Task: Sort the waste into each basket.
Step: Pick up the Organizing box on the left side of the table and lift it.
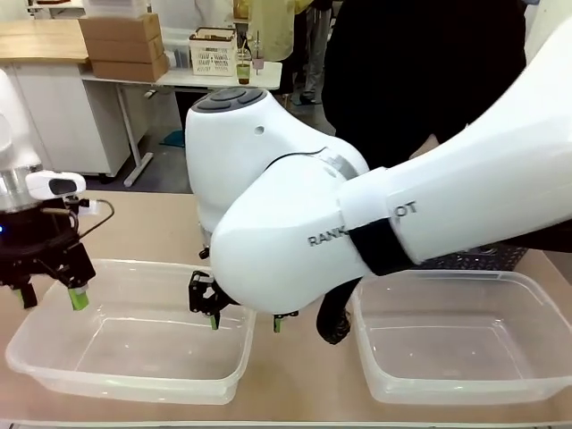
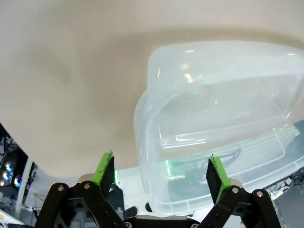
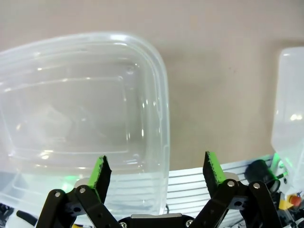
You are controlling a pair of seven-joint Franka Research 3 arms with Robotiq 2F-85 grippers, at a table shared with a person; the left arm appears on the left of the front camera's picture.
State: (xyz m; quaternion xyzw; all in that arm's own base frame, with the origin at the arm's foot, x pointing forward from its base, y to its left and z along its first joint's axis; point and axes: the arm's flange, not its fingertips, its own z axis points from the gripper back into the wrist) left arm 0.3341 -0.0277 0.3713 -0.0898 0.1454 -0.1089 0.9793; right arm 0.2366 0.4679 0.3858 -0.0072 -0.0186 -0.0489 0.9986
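Now the left hand (image 1: pixel 52 300), fingers spread with nothing between them, hangs above the left end of the left tub (image 1: pixel 134 386). Its rim lies just under the pads. The right hand (image 3: pixel 156 165), equally spread, hovers over that tub's right rim. The right tub (image 1: pixel 465 393) stands just beyond, apart, on the same bench (image 1: pixel 304 393).

Clear left tub (image 1: pixel 125 382), clear right tub (image 1: pixel 465 391), upright, apart.

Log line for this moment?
left gripper: open, over left tub, left end | right gripper: open, over its right rim | held: nothing
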